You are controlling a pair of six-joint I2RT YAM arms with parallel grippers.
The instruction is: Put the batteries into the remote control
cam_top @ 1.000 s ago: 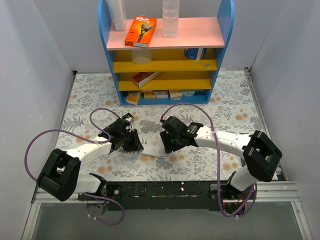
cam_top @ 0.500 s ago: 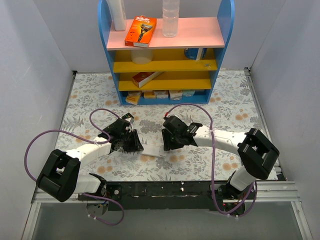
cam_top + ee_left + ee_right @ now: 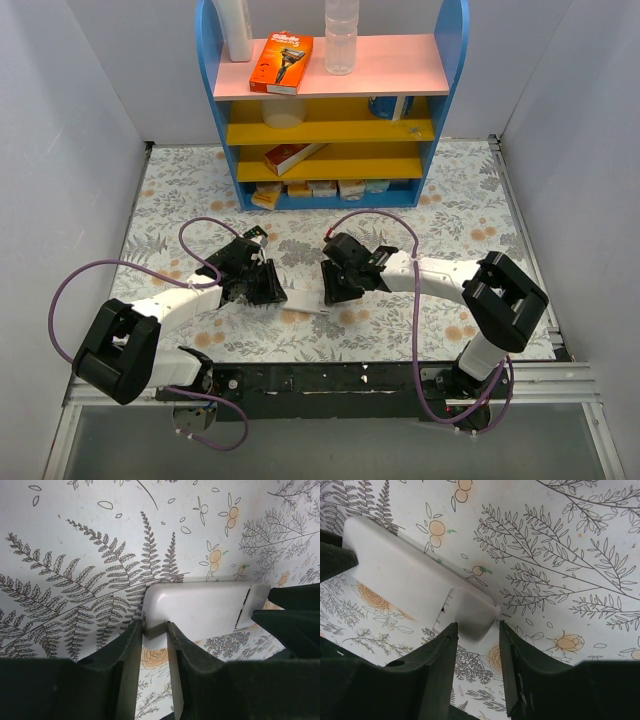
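Note:
The remote control (image 3: 302, 298) lies back-up on the flowered table, white and plain, between my two grippers. My left gripper (image 3: 272, 290) is at its left end. In the left wrist view the left gripper (image 3: 155, 626) pinches the near left corner of the remote control (image 3: 200, 607). My right gripper (image 3: 330, 292) is at the other end. In the right wrist view the right gripper (image 3: 477, 627) stands open, its jaws either side of the ribbed cover end (image 3: 467, 612) of the remote control (image 3: 405, 572), with a small gap on the right side. The batteries are out of view.
A blue shelf unit (image 3: 335, 100) stands at the back with an orange razor box (image 3: 281, 62), a clear bottle (image 3: 340, 40) and small boxes (image 3: 325, 188) on its shelves. White walls close both sides. Purple cables (image 3: 200, 228) loop over the arms.
My right gripper has crept left onto the remote's right end and its jaws have narrowed. The left gripper and the remote have stayed put.

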